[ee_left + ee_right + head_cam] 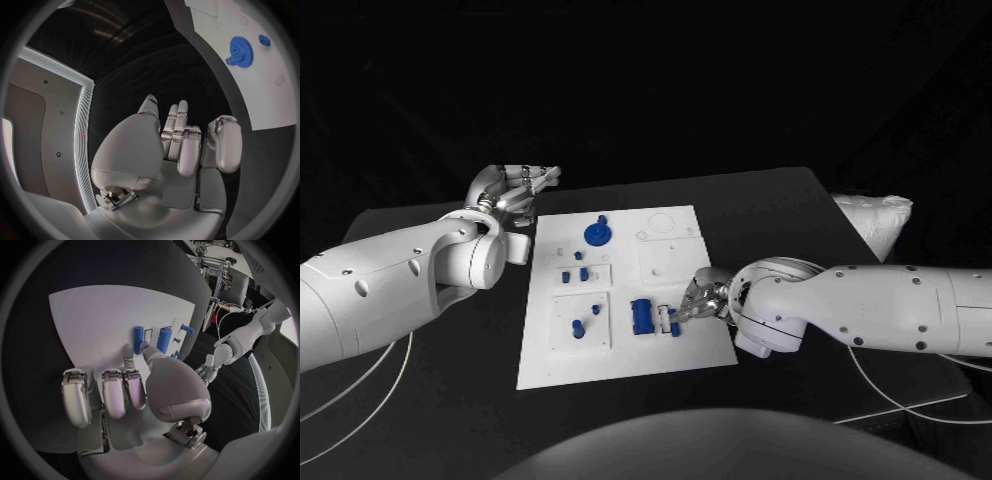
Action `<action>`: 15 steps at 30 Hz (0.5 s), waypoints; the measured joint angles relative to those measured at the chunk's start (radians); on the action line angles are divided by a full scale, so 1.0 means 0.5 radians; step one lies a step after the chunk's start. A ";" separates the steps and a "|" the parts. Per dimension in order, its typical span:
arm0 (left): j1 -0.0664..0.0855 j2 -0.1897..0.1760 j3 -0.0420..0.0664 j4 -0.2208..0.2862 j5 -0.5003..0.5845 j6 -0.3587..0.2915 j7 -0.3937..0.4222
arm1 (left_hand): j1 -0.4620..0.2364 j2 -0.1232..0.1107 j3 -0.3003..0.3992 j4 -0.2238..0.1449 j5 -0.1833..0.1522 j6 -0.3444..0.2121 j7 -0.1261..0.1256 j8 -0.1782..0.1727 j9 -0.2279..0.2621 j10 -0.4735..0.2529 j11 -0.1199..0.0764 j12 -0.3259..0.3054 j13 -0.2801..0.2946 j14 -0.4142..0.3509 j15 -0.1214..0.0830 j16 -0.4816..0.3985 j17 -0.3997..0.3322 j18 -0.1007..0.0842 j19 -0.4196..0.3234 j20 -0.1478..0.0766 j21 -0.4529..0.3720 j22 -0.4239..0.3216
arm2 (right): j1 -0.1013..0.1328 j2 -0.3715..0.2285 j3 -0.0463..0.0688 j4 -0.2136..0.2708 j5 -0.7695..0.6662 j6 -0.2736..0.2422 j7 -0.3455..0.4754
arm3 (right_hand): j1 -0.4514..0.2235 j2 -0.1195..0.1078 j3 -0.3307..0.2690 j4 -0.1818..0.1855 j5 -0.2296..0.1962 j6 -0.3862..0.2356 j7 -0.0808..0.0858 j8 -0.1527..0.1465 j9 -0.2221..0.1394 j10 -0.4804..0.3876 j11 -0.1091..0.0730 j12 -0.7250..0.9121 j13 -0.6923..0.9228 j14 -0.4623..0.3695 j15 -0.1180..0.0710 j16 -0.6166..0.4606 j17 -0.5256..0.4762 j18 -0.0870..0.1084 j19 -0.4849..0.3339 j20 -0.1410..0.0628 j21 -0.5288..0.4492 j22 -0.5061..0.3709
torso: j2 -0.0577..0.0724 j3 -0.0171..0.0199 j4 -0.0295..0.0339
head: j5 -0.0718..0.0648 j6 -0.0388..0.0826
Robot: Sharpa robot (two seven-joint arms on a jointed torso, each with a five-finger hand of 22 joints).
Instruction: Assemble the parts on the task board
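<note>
The white task board point(625, 345) lies mid-table. A blue gear point(597, 234) sits near its far edge, small blue pegs point(574, 272) stand at its left, and a blue block point(643, 315) lies near its right front. My right hand point(700, 299) reaches over the board's right edge; its thumb and a finger pinch a small blue part point(672, 321) beside the block. In the right wrist view that hand point(134, 390) has its fingertips on the blue part point(138, 339). My left hand point(516, 190) hovers off the board's far left corner, fingers apart and holding nothing. The left wrist view shows the gear point(242, 49) beyond that hand point(169, 150).
A white crumpled bag point(877, 222) lies at the table's right edge. White cables trail off the black table point(762, 210) at the front left and front right. Bare table surrounds the board.
</note>
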 measured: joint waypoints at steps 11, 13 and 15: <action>0.000 -0.003 0.000 0.000 -0.001 0.001 -0.001 | 0.000 0.000 0.000 0.000 0.000 0.000 0.000 0.000 0.000 0.000 0.000 0.000 0.000 0.000 0.000 0.000 0.000 0.000 0.000 0.000 0.000 0.000 | 0.002 -0.006 0.001 0.017 0.000 0.001 -0.008 | -0.001 0.001 0.031 0.022 0.081 -0.047 0.025 -0.030 0.000 0.001 0.002 0.000 0.002 0.000 0.000 0.000 0.000 0.000 0.000 0.000 0.000 0.002 | 0.000 0.0008 -0.001 | 0.002 0.000; 0.000 -0.004 0.000 0.000 -0.001 0.002 -0.001 | 0.006 0.006 0.000 0.000 0.000 0.000 0.000 0.000 0.001 0.000 0.000 0.000 0.001 0.000 0.000 0.000 0.000 0.000 0.000 0.000 0.000 0.000 | 0.002 -0.007 0.002 0.021 0.007 -0.001 -0.007 | -0.026 0.018 0.052 0.051 0.092 -0.061 0.035 -0.030 0.000 0.000 0.035 0.000 0.002 0.000 0.023 0.000 0.000 0.000 -0.001 0.011 0.000 0.002 | 0.000 0.0008 -0.001 | 0.002 0.000; 0.000 -0.004 0.000 0.000 -0.001 0.002 -0.002 | 0.006 0.006 0.000 0.000 0.000 0.000 0.000 0.000 0.002 0.000 0.000 0.000 0.002 0.000 0.000 0.000 0.000 0.000 0.000 0.000 0.000 0.000 | 0.002 -0.008 0.003 0.023 0.013 -0.005 -0.004 | -0.046 0.003 0.068 0.072 0.093 -0.056 0.068 -0.040 0.000 -0.001 0.057 0.000 0.002 0.000 0.044 0.000 0.000 0.000 0.000 0.030 0.000 0.002 | 0.000 0.0008 -0.001 | 0.002 0.000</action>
